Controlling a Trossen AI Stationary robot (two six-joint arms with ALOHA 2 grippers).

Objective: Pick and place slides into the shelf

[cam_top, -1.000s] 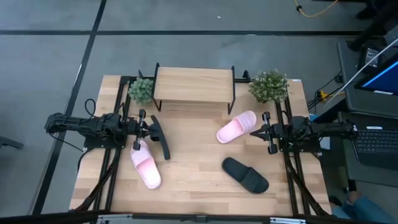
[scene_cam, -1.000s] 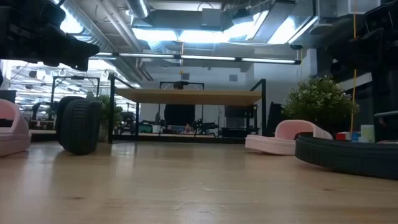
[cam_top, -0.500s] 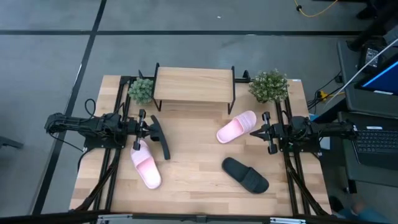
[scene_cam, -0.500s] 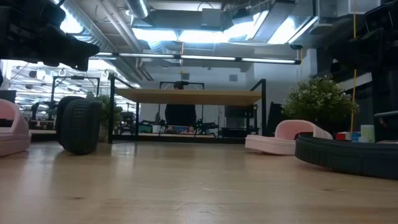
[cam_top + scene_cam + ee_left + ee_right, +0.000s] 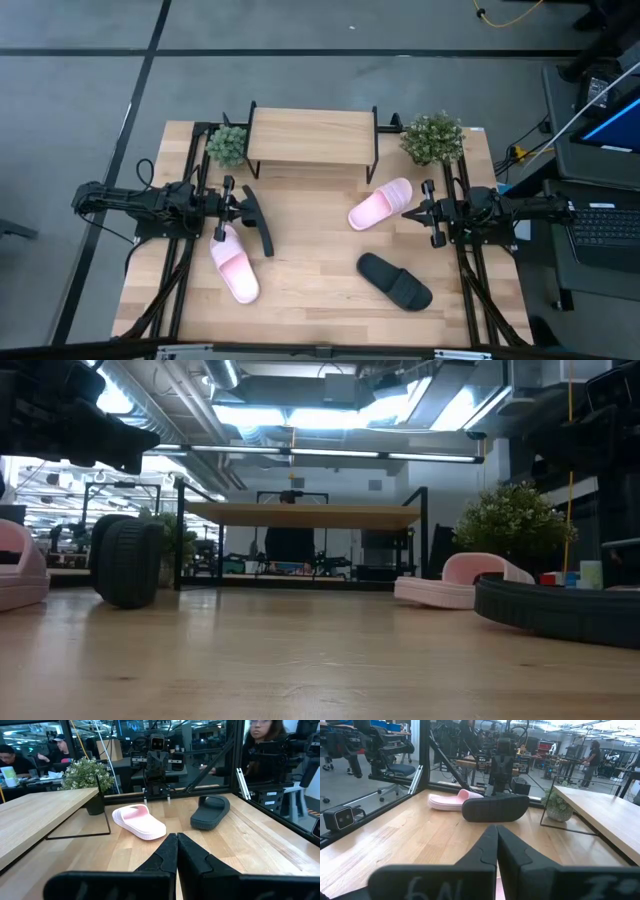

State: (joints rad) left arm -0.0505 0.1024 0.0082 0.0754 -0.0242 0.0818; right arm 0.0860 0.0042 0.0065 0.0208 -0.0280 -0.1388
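Note:
The shelf [image 5: 310,135] stands at the table's far edge, its plank top bare. One pink slide [image 5: 380,203] lies sole down near my right gripper [image 5: 408,212]. The other pink slide [image 5: 234,265] lies near the left. A black slide [image 5: 394,280] lies flat at the near right. Another black slide [image 5: 258,220] stands on its long edge below my left gripper [image 5: 242,208]. Both grippers hang level above the table, shut with nothing between their fingers, as the wrist views show: left gripper [image 5: 176,837], right gripper [image 5: 496,827].
Two small potted plants [image 5: 227,145] [image 5: 432,138] flank the shelf at the far corners. Black frame rails [image 5: 180,270] run along the table's left and right sides. People sit and stand in the room beyond the table. Bare wood lies in the table's middle [image 5: 310,250].

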